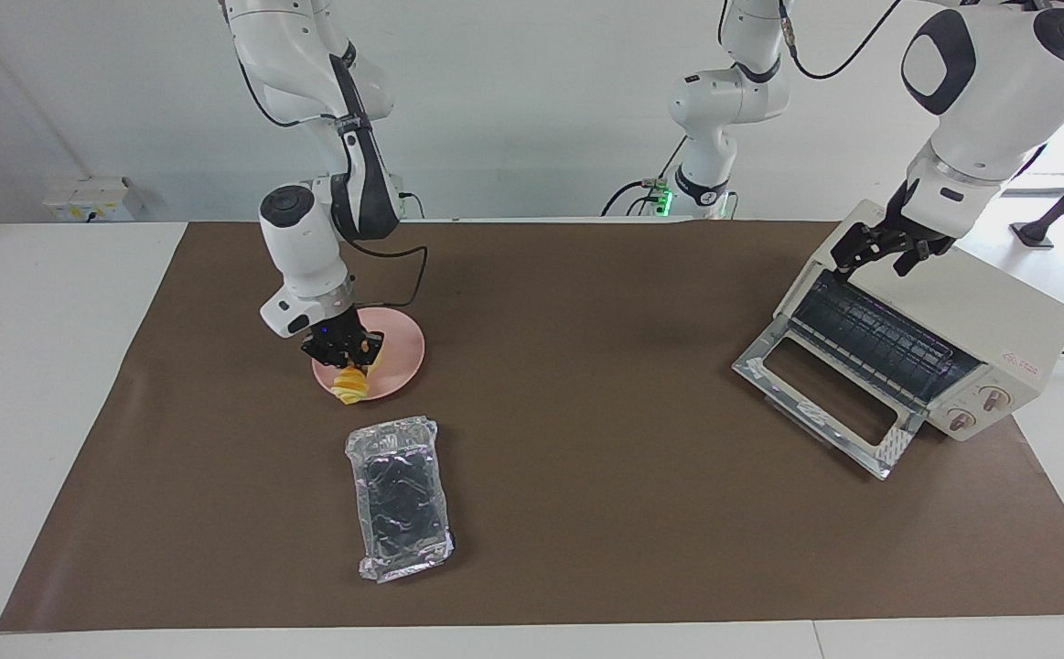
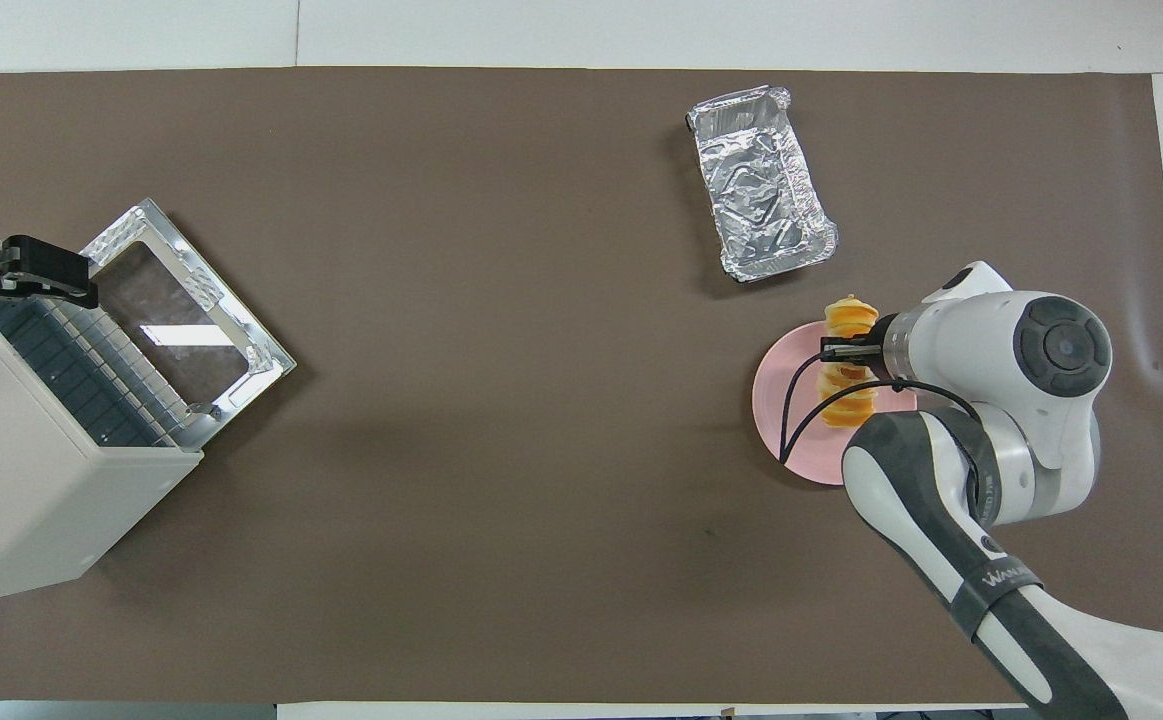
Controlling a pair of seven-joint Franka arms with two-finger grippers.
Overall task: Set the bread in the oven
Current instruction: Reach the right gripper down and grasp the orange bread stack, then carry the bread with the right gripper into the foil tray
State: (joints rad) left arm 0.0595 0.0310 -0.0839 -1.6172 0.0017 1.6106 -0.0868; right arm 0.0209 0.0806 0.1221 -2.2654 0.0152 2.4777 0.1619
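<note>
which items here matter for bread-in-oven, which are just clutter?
In play:
bread, clamped by the right gripper over the pink plate
oven, door down, at the left arm's end
left gripper, over the oven's top

Lying about:
foil tray, farther from the robots than the plate

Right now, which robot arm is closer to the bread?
The right gripper is at the bread on the pink plate. The left gripper is over the oven.
</note>
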